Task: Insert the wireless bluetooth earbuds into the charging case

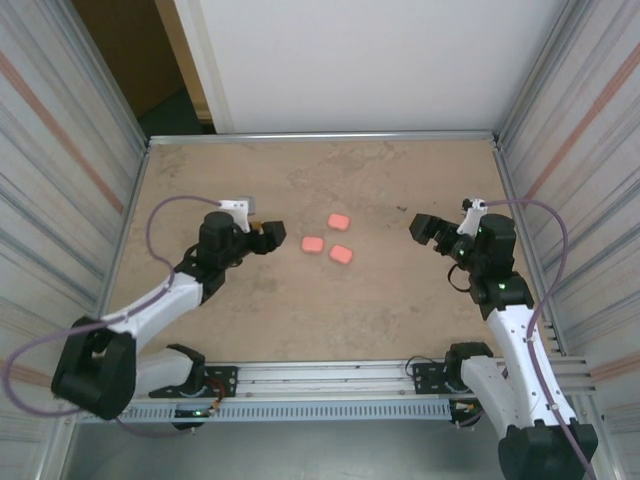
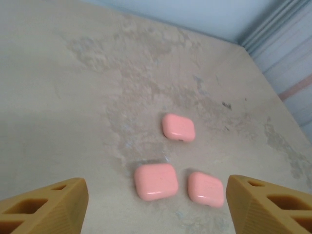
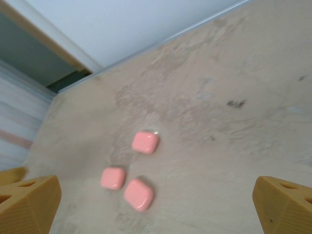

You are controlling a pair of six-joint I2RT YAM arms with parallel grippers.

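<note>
3 pink cases (image 1: 339,221) lie closed in a tight cluster in the middle of the table (image 1: 200,170) — whether the earbuds sit inside I cannot tell. The left gripper (image 1: 270,236), jaws spread and empty, is just beside them, with the nearest case (image 2: 156,181) straight ahead, its long side running finger to finger. The right gripper (image 1: 418,228), also spread and empty, is well apart — the left looks nearer.

Three pink cases (image 3: 145,142) (image 3: 113,178) (image 3: 139,194) on mottled tan tabletop (image 3: 234,146)
</note>
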